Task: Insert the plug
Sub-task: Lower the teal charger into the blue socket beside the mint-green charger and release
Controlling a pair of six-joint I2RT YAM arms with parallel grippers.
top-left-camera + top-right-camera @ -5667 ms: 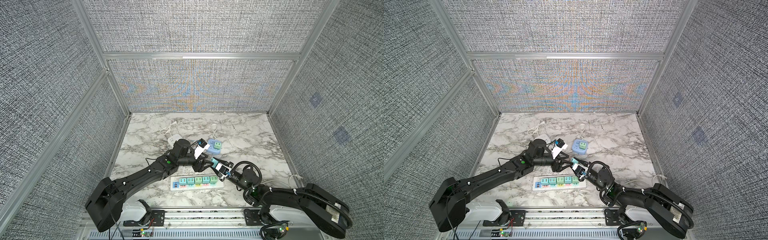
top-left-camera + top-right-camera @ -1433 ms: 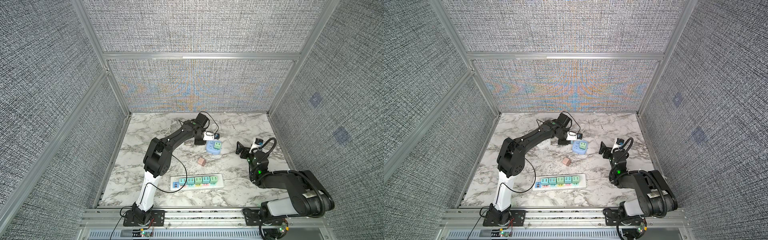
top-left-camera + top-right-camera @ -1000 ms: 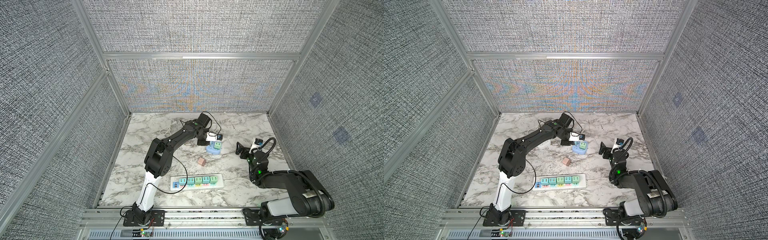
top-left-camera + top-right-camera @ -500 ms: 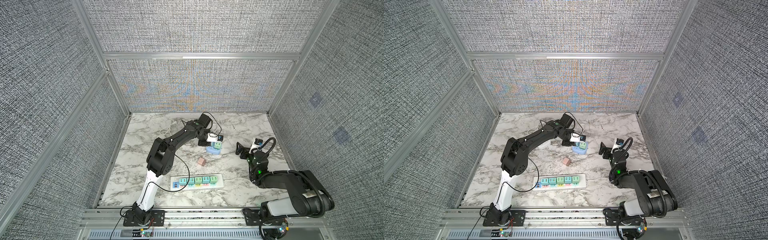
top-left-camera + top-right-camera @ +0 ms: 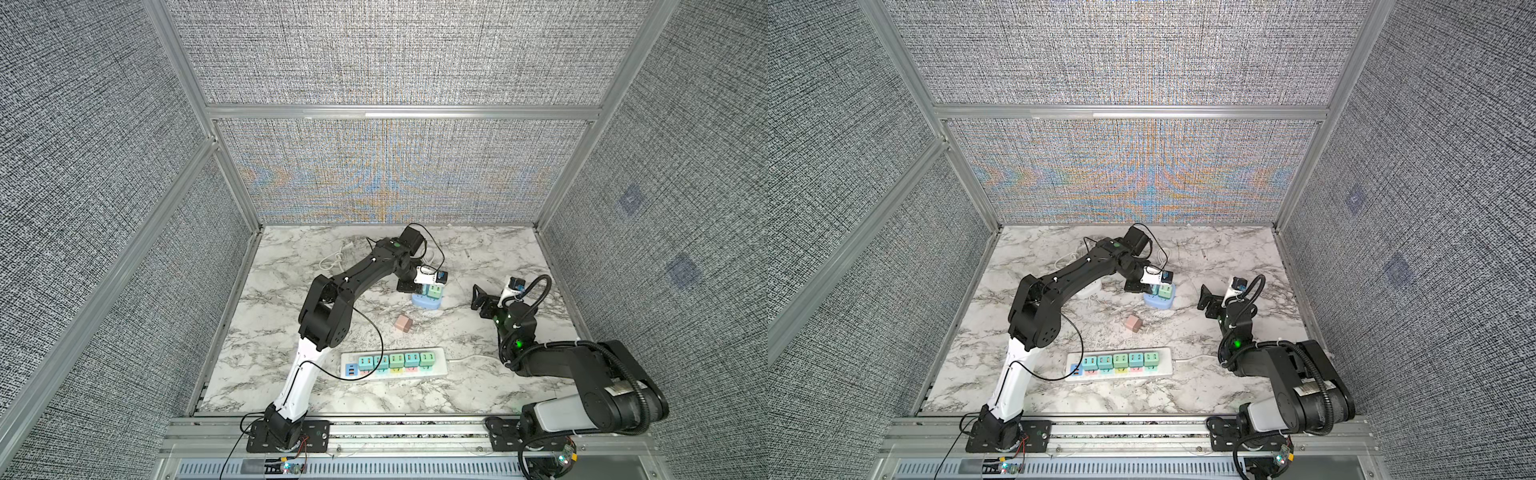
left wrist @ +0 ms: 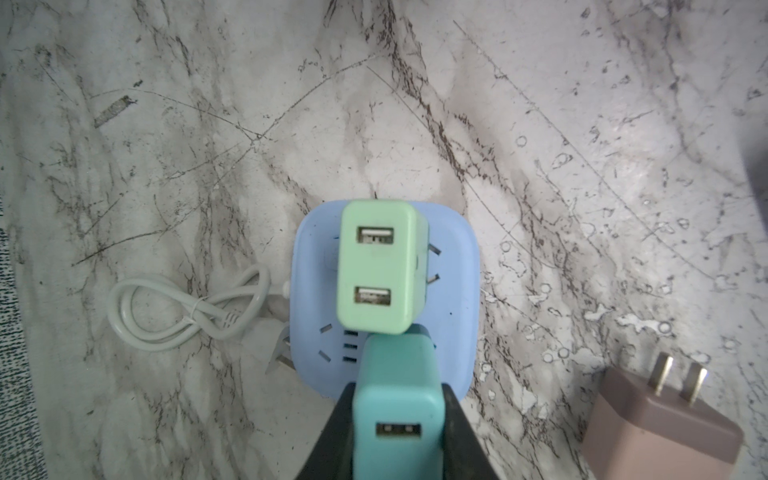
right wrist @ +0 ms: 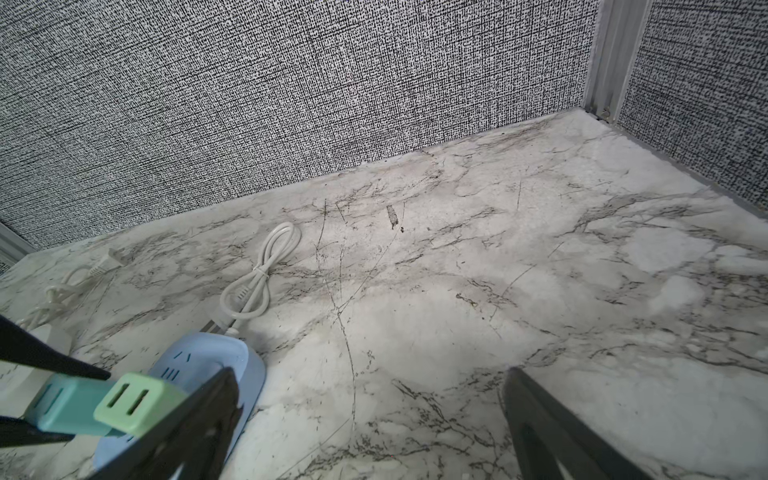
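Teal charger plug (image 6: 397, 415) is pinched between the left fingers (image 6: 455, 440) over the blue socket block (image 6: 453, 257), just beside a green charger (image 6: 380, 266); right fingers (image 7: 548, 415) stand spread, empty.

The teal plug (image 6: 395, 374), a rounded block with one USB port facing up, is standing upright over the blue socket block (image 6: 453, 291), just beside the pale green two-port plug (image 6: 380, 266) sitting in it. The left end effector (image 6: 397, 407) is gripping its sides. The socket block is lying flat on the desk (image 6: 582, 124).
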